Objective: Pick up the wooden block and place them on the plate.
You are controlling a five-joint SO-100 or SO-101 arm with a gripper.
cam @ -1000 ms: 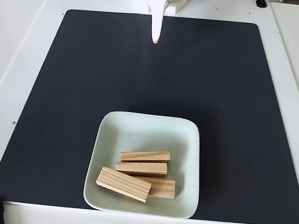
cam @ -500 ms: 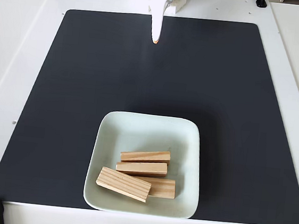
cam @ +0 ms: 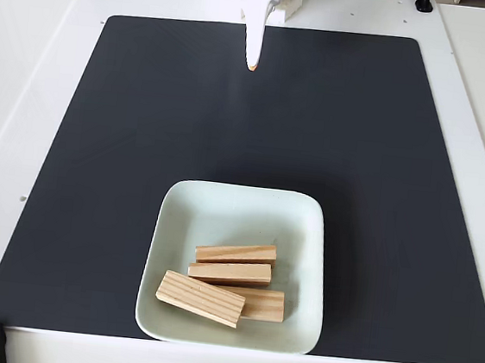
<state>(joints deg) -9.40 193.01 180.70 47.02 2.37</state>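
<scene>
- Your pincer [cam: 252, 61] hangs at the far edge of the black mat [cam: 126, 135], well apart from everything, and it carries nothing. From this angle it reads as one narrow white blade with an orange tip, so I cannot tell how far the jaws stand apart.
- The plate [cam: 223, 205] sits at the near edge of the mat, and four wooden blocks lie inside it: the upper block [cam: 236, 254], the middle block [cam: 229, 272], the front block [cam: 200, 298] lying at a slant, and a fourth block [cam: 266, 305] partly tucked under the front one.
- No loose block lies on the mat or the white table [cam: 36, 82], so by my reading the placing is done.
- Here is the risk: the front block leans across its neighbour and its left end sits close to the plate's rim. Bump the table or nudge the plate and it could slide off the block beneath it.
- If you reach back in, a descending pincer could clip that stack and knock a block over the rim onto the mat.
- The plate itself lies close to the mat's near edge; a push from the arm toward the camera could shove it off the mat onto the bare table.
- Safest call from here, I judge: keep the arm parked up there.
</scene>
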